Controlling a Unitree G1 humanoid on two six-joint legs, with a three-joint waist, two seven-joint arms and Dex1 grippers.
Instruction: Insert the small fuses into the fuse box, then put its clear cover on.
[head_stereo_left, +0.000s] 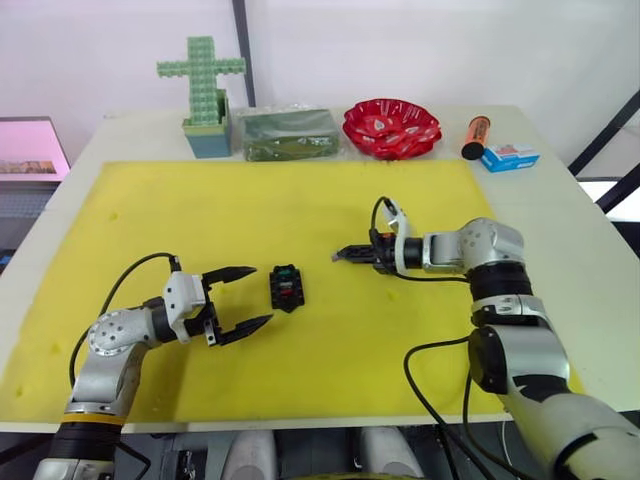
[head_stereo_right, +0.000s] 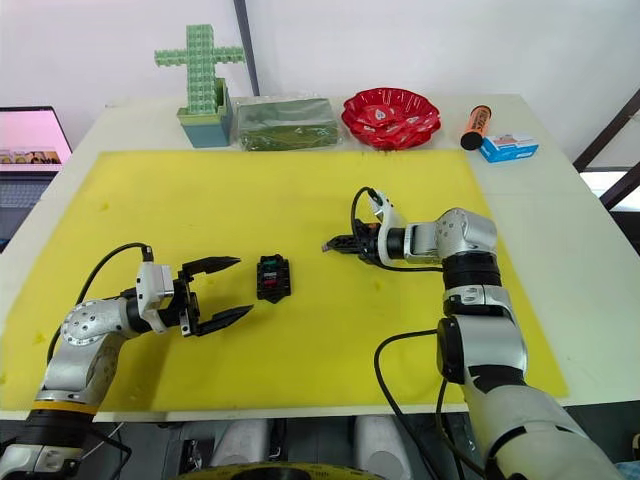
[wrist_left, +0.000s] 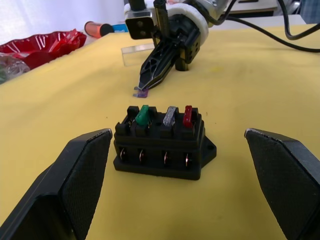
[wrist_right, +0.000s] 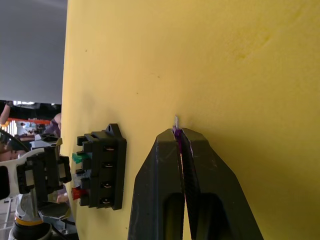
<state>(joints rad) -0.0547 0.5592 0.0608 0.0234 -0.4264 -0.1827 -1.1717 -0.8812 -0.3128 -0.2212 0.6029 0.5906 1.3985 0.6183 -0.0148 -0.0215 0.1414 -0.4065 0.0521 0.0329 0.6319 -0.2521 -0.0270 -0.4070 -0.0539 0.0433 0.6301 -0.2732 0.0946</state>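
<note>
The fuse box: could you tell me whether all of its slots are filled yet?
Not yet. The fuse box holds green, whitish-grey and red fuses; one end slot is empty, and the right gripper pinches the purplish fuse.

Most of the purplish fuse (wrist_right: 176, 131) is being hidden between the right gripper's (wrist_right: 179, 142) closed fingertips. The clear cover (wrist_left: 138, 51) is being partly blocked by that gripper, and the fuse box's (head_stereo_left: 287, 287) slots are too small to be made out from the head views.

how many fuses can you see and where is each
4: green fuse, whitish-grey fuse and red fuse stand in the fuse box; the purplish fuse is pinched in the right gripper.
</note>
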